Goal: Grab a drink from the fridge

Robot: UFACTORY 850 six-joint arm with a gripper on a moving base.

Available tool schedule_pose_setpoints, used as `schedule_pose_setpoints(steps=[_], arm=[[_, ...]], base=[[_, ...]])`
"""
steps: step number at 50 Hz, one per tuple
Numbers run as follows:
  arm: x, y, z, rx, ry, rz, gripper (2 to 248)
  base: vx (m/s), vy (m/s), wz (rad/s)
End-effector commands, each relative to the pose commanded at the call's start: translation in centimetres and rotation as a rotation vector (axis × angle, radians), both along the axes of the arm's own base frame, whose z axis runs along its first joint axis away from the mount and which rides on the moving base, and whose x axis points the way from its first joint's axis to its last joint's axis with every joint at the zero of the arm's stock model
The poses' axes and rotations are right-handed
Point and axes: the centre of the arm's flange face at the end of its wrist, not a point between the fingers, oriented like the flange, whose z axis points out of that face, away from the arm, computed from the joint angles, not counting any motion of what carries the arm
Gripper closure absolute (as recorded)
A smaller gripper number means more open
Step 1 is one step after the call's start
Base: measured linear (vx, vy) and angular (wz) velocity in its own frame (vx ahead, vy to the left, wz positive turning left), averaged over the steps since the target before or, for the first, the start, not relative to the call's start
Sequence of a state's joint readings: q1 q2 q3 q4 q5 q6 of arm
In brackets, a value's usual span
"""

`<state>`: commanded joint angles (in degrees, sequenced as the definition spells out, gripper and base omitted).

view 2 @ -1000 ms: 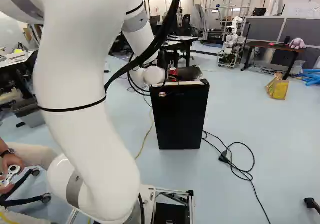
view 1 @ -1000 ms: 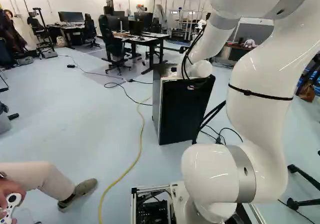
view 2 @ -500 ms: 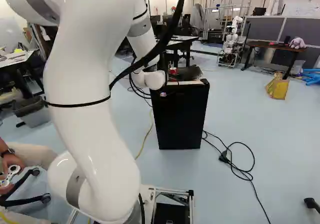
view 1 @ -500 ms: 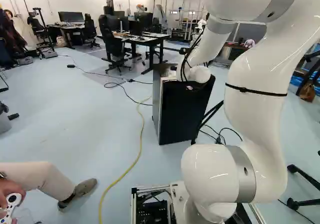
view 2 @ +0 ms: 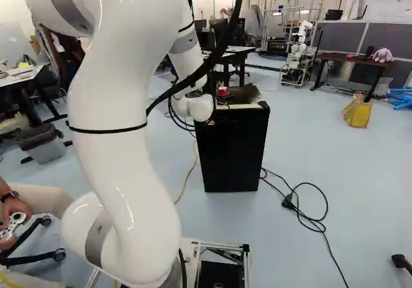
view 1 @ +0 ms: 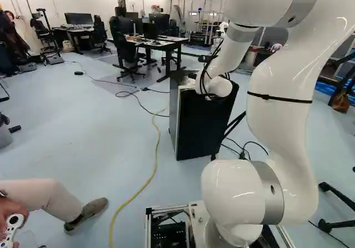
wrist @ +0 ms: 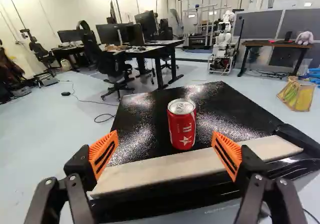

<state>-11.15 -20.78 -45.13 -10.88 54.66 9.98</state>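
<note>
Red metal can [wrist: 182, 124], cylindrical, atop pebbled black fridge [wrist: 137, 126].

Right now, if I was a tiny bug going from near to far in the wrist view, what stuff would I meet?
Pale strip along the fridge edge → red drink can → yellow bag → brown table → grey partition.

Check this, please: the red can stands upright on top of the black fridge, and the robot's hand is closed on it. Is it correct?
Not fully. The hand is open, not closed on the red can: the wrist view shows the can ahead of it, untouched. The rest is correct: the can stands upright on top of the black fridge.
</note>
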Motion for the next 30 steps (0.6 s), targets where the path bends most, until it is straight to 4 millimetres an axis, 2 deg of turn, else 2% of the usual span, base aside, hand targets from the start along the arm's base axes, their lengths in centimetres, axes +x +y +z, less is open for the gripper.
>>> schedule_pose_setpoints(steps=[30], arm=[[1.2,-0.7,-2.5,-0.002,-0.012,0.018,3]], base=[[0.000,0.000,0.000]])
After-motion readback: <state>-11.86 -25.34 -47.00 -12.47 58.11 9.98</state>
